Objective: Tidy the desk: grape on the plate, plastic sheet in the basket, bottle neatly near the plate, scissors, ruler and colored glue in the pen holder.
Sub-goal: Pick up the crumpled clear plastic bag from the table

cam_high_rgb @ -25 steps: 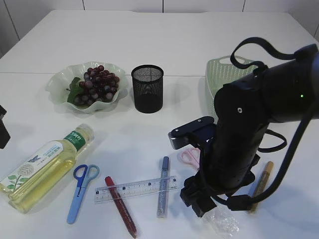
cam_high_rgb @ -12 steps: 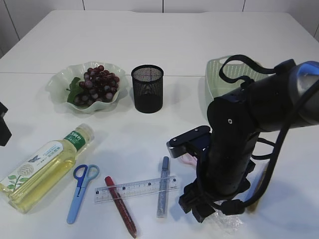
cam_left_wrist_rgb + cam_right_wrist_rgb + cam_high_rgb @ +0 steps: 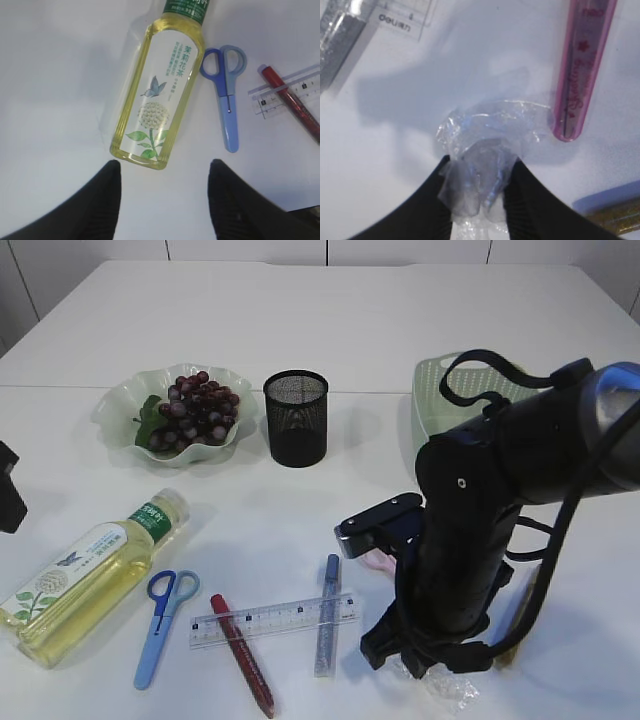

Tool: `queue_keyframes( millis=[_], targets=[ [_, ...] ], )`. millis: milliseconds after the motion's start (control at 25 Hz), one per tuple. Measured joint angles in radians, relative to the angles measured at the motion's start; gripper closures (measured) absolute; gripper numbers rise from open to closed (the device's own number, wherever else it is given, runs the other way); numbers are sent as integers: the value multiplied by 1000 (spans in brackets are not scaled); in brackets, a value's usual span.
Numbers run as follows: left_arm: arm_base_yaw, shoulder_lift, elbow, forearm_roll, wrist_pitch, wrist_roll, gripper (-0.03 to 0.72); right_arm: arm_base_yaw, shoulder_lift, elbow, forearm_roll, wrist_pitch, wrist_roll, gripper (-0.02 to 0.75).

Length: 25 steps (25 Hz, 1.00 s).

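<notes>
My right gripper (image 3: 479, 167) is pressed down at the table's front right and shut on the crumpled clear plastic sheet (image 3: 490, 130), which bulges between its fingers; the exterior view shows the sheet (image 3: 445, 688) under the arm. My left gripper (image 3: 164, 170) hangs open just short of the base of the lying bottle (image 3: 162, 90). Blue and pink scissors (image 3: 160, 625), a clear ruler (image 3: 275, 618), and red (image 3: 242, 655) and blue (image 3: 327, 615) glue lie along the front. Grapes (image 3: 195, 408) rest on the plate (image 3: 115, 405). The black mesh pen holder (image 3: 296, 418) stands beside it.
A pale green basket (image 3: 440, 390) sits at the back right, behind the right arm. A gold glitter glue (image 3: 615, 220) lies right of the sheet, partly hidden by the arm in the exterior view. The ruler's end (image 3: 405, 12) lies close to the left of the right gripper.
The right arm has sunk onto the plastic sheet and its jaws have closed in on it. The left gripper has stayed in place.
</notes>
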<state>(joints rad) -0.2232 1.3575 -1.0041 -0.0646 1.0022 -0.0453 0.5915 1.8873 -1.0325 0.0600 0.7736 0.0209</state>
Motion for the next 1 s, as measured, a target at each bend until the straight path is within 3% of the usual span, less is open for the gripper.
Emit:
queue_keyframes(
  millis=[360, 600, 720, 1000],
  targets=[
    [0, 0, 0, -13, 0, 0, 293, 0, -94, -4, -5, 59, -14, 494],
    [0, 0, 0, -13, -2, 0, 295, -12, -200, -95, -60, 106, -21, 498],
    [0, 0, 0, -13, -5, 0, 295, -66, -216, -192, -68, 110, -21, 498],
    [0, 0, 0, -13, -5, 0, 300, -283, -183, -445, -76, 93, -21, 498]
  ],
)
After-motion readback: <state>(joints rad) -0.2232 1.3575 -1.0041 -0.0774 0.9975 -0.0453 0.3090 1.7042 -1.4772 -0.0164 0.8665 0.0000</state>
